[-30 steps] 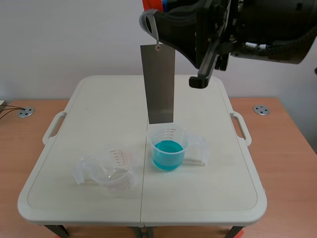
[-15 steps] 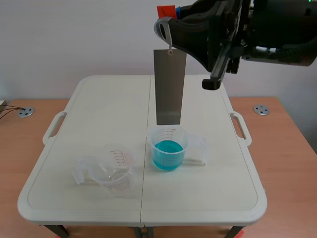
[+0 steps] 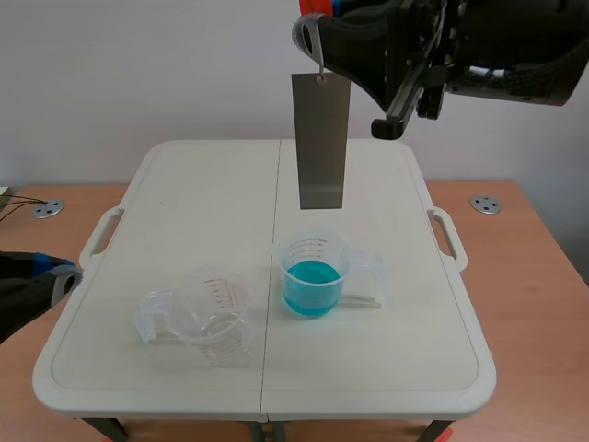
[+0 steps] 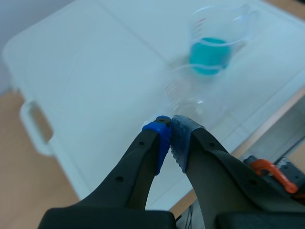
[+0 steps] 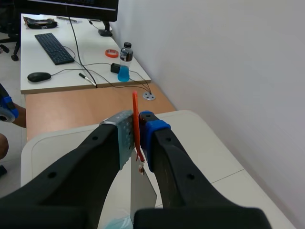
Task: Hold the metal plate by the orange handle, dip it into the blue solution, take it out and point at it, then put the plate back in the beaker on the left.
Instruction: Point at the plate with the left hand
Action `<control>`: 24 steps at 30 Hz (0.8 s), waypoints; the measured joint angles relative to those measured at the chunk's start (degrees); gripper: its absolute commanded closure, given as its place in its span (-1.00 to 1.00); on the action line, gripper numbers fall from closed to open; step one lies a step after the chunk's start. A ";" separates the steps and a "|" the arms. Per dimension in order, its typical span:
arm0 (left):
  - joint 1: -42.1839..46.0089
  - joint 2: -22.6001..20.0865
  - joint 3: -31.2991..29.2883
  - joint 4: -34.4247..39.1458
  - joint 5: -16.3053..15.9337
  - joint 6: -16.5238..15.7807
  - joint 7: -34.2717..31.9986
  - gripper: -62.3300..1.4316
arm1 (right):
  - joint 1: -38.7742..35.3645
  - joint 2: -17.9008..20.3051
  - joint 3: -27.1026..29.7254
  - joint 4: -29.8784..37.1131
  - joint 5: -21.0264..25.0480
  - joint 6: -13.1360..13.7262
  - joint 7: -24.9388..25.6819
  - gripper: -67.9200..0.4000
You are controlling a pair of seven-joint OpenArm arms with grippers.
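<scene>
The metal plate [image 3: 321, 143] hangs plumb, long axis upright, its lower edge clear above the beaker of blue solution [image 3: 313, 274]. The right gripper [image 5: 137, 125] overhead pinches its orange handle [image 5: 135, 102]. The left gripper [image 4: 170, 131], closed on nothing, sits low by the table's [image 3: 184, 184] left edge, well apart. Pointing would likely mean reaching up and inward.

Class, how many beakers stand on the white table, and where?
2. The empty beaker stands left of the table's seam; the beaker of blue solution stands right of it, below the hanging metal plate. None appears hidden.
</scene>
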 measured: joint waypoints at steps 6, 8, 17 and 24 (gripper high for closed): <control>-9.94 0.00 9.22 -0.39 0.52 0.20 1.99 0.87 | -0.02 -0.50 0.00 -0.92 -0.02 0.00 -0.04 0.95; -13.46 0.00 12.57 -0.66 0.66 0.20 2.97 0.87 | -0.02 -0.50 0.00 -0.92 -0.02 -0.02 -0.04 0.95; -29.35 2.80 25.79 -5.84 2.25 0.20 8.11 0.87 | -0.02 -0.50 0.00 -0.92 -0.02 -0.02 -0.07 0.95; -38.40 10.05 33.55 -12.98 9.40 0.48 9.99 0.87 | -0.02 -0.50 0.00 -0.92 -0.02 -0.02 -0.48 0.95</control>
